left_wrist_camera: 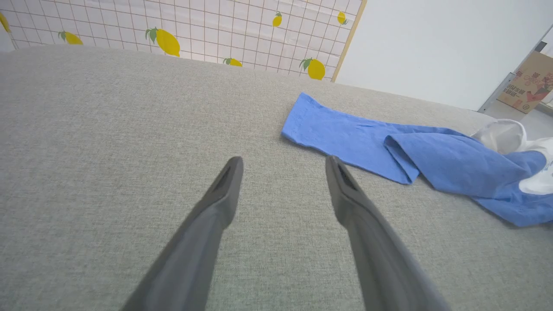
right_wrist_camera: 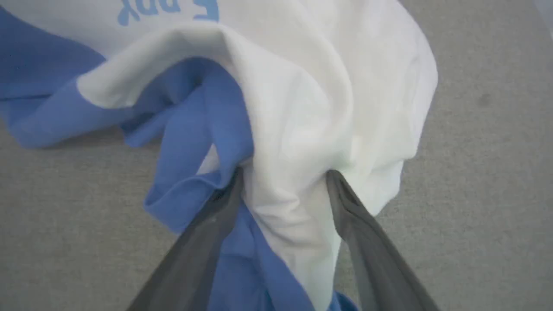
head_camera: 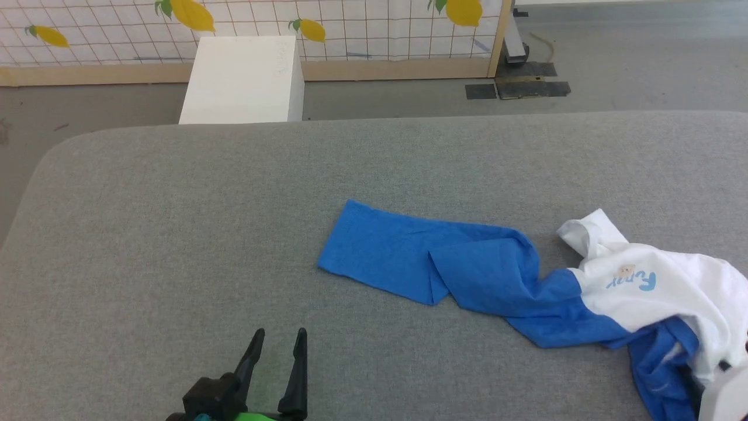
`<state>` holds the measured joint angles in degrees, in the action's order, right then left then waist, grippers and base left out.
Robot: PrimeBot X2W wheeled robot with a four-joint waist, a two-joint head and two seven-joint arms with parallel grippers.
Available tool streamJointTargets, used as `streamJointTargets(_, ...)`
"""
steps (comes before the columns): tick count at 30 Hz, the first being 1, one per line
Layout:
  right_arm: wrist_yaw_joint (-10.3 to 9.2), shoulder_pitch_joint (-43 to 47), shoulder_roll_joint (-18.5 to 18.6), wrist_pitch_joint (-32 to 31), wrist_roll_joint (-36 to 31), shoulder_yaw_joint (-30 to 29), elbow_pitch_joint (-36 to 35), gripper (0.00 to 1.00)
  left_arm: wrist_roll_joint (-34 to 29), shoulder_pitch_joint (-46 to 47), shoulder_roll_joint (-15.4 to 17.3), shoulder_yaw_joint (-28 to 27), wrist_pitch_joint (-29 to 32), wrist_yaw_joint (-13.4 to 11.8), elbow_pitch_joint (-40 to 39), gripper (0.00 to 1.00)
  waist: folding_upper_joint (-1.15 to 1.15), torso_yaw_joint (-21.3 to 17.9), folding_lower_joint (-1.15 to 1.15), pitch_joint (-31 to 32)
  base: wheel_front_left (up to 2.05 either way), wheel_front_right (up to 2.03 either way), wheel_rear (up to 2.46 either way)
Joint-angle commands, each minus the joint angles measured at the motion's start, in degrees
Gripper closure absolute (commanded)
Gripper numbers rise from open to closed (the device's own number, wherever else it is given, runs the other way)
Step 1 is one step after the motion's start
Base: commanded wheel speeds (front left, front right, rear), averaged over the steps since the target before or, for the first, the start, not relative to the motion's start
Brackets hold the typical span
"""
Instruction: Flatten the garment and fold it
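Note:
The garment [head_camera: 660, 292] lies crumpled on the grey padded table [head_camera: 175, 204] at the right. Its white body shows blue lettering, and one blue sleeve [head_camera: 421, 257] stretches out to the left, folded over itself. In the right wrist view my right gripper [right_wrist_camera: 285, 173] has its fingers spread wide, open, with a bunch of the garment's [right_wrist_camera: 302, 108] white and blue cloth lying between them. My left gripper [head_camera: 279, 334] stands open over bare table near the front edge, holding nothing. In the left wrist view my left gripper [left_wrist_camera: 284, 160] has the sleeve cuff [left_wrist_camera: 311, 121] just beyond its right fingertip, apart from it.
A white box [head_camera: 242, 79] stands on the floor behind the table. A lemon-patterned partition [head_camera: 350, 29] runs along the back. Dark floor plates [head_camera: 517, 88] lie at the partition's right end. A cardboard box [left_wrist_camera: 529, 84] sits far off in the left wrist view.

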<state>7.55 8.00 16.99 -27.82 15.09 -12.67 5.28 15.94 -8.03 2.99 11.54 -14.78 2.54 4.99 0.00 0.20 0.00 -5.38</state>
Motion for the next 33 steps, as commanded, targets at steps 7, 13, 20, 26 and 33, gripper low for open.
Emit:
streamJointTargets(7, -0.06, -0.7, -2.2, 1.3, 3.0, -2.1, -11.5, 0.00, -1.3, 2.0, -0.1, -0.1, -0.2, 0.1, -2.5, 0.00, 0.00, -0.1, 0.00, 0.2, 0.00, 0.00, 0.00)
streamJointTargets(13, -0.06, 2.2, -10.8, 8.0, 0.9, -2.7, -27.3, 0.00, -2.2, 1.7, -0.1, -1.2, -0.2, 0.1, -3.7, 0.00, 0.00, -1.7, 0.00, -0.3, 0.00, 0.00, 0.00)
streamJointTargets(20, -0.06, 3.3, -13.8, 18.2, -3.4, 1.3, -25.7, 0.00, -2.0, 1.6, -0.1, -0.8, -0.2, 0.1, -3.6, 0.00, 0.00, -1.4, 0.00, -0.9, 0.00, 0.00, 0.00)
streamJointTargets(26, -0.06, 4.0, -14.1, 25.6, -2.3, 3.0, -18.4, 0.00, -2.0, 1.9, -0.1, -0.7, -0.2, 0.0, -3.9, 0.00, 0.00, 0.4, 0.00, -1.5, 0.00, 0.00, 0.00)
streamJointTargets(33, -0.06, -0.4, -14.1, 24.6, -5.9, 6.7, -15.7, 0.00, -1.6, 2.1, -0.1, -0.1, -0.2, -0.5, -4.0, 0.00, 0.00, 2.3, 0.00, -2.5, 0.00, 0.00, 0.00)
